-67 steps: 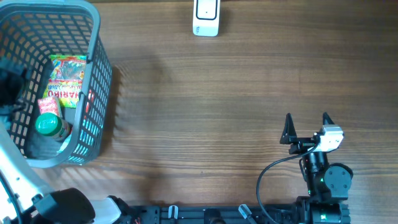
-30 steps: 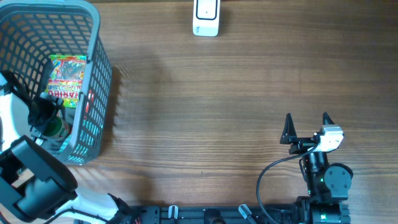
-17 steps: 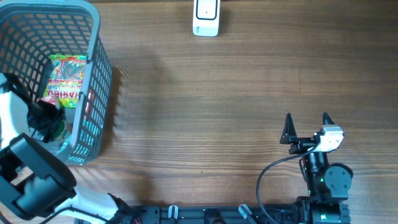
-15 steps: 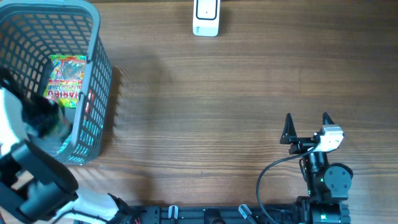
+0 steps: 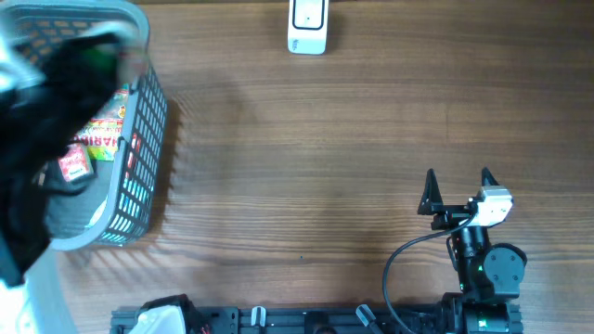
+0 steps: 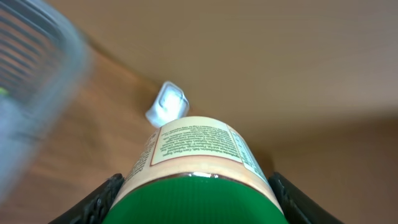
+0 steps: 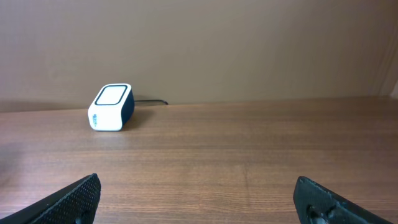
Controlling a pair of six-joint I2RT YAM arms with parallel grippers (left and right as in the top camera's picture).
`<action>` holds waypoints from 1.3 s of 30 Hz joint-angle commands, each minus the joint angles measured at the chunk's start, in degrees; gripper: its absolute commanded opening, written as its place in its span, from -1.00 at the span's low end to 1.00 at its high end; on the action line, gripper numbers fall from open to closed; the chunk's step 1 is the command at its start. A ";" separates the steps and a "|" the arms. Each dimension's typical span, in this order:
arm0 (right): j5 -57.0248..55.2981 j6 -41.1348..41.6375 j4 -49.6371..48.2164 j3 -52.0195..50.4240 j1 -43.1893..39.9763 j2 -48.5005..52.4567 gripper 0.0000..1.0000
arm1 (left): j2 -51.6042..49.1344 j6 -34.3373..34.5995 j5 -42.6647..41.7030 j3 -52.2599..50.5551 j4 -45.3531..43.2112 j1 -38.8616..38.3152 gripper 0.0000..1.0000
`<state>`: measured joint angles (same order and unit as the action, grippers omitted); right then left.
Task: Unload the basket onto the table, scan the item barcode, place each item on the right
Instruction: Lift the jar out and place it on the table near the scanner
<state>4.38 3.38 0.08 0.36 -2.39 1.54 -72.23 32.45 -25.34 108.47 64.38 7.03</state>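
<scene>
Wood-grain table (image 5: 353, 139) fills the overhead view, one brown surface with fine streaks running side to side. On it or over it are two arms, one grey basket (image 5: 147, 111), one sweets bag (image 5: 104, 125), one white scanner (image 5: 307, 28), one jar (image 6: 196, 146) and one small red packet (image 5: 74, 165).

A plain tan wall (image 7: 249, 43) stands behind the table's far edge. A dark cable (image 7: 152, 101) leaves the scanner's back.

The basket sits at the table's left end, with the bag and packet inside. The scanner stands at the far edge, well apart from the basket.

The right gripper (image 5: 458, 181) rests near the front edge, jaws spread wide with nothing between them.

The left gripper (image 6: 198, 202) clasps the jar, a finger pressed against each side of the green lid. Overhead, the arm is a dark smear above the basket, the jar only a green blur near the far rim. In the left wrist view the jar's long axis runs away from the camera: lid nearest, base toward the scanner and wall, printed label uppermost.
</scene>
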 commanded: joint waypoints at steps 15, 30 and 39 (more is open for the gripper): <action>-0.94 -0.26 -0.15 -0.07 0.28 -0.26 0.99 | -49.20 14.75 20.26 -12.98 -23.30 -49.55 0.26; -0.94 -0.24 -0.15 -0.07 0.28 -0.26 1.00 | -53.46 3.43 21.81 -12.96 -36.30 -55.67 0.50; -0.94 -0.26 -0.15 -0.07 0.28 -0.26 1.00 | -47.23 -10.51 22.08 0.04 -21.57 -55.28 1.00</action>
<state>4.38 3.38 0.05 0.36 -2.39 1.54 -124.64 29.85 -4.14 100.12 37.85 -48.69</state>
